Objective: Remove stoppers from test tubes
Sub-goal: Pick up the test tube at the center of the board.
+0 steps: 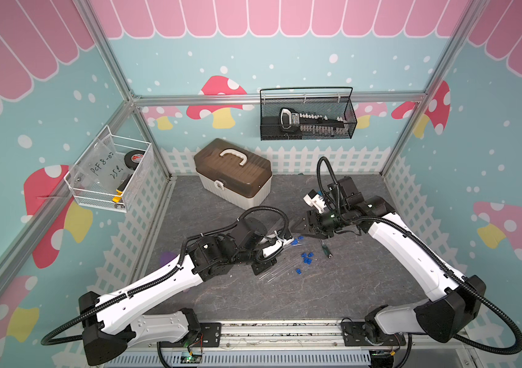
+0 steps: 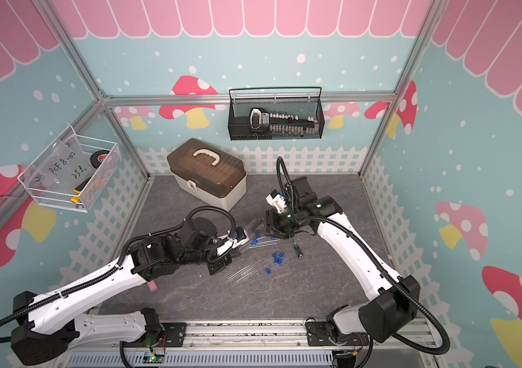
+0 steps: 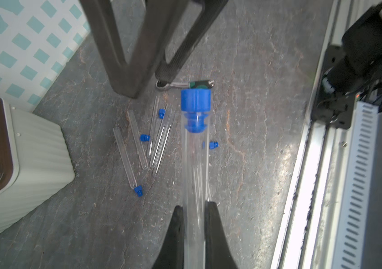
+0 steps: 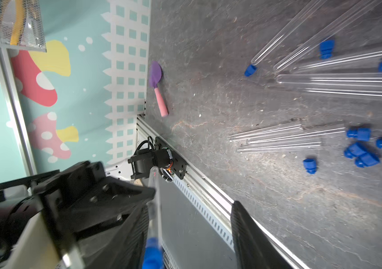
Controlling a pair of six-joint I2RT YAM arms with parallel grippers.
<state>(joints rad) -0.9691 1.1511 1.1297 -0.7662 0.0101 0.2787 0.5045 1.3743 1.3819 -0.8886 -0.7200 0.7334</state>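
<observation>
My left gripper point(image 3: 193, 206) is shut on a clear test tube point(image 3: 194, 172) and holds it off the floor. A blue stopper point(image 3: 196, 104) sits in that tube's mouth. My right gripper point(image 4: 190, 209) is open near this stopper point(image 4: 152, 253); the stopper lies close to one finger and the other finger stands well apart. In both top views the two grippers meet mid-floor, left point(image 1: 286, 239) and right point(image 2: 258, 224). Several bare test tubes point(image 1: 275, 270) point(image 4: 278, 139) and loose blue stoppers point(image 1: 307, 256) point(image 4: 360, 153) lie on the grey floor.
A ratchet wrench point(image 1: 326, 250) lies just right of the stoppers. A brown-lidded toolbox point(image 1: 232, 173) stands at the back. A purple spatula with a pink handle point(image 4: 161, 102) lies by the left wall. A black basket point(image 1: 307, 114) and a white one point(image 1: 110, 173) hang on the walls.
</observation>
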